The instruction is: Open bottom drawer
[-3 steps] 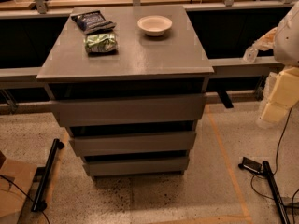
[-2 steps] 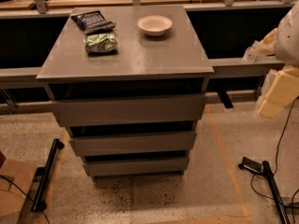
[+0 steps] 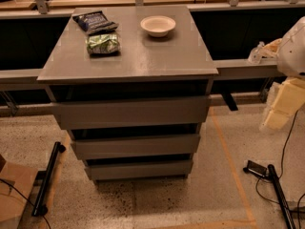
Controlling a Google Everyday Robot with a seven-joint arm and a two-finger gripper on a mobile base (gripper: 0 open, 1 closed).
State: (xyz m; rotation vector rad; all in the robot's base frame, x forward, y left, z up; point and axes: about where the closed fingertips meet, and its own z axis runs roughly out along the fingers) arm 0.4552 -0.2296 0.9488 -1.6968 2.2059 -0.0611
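Nothing has shifted: our gripper (image 3: 282, 104) still waits at three o'clock, and it is open and empty. The bottom drawer (image 3: 139, 169) sits shut at six o'clock, so opening remains unstarted.

No print legible on the blue bag (image 3: 94, 21) or green bag (image 3: 103, 43); gripper (image 3: 281, 109) at right edge

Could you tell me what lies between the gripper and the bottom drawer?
Camera view: only speckled floor with an orange tape line separates the gripper, at the right edge, from the bottom drawer.
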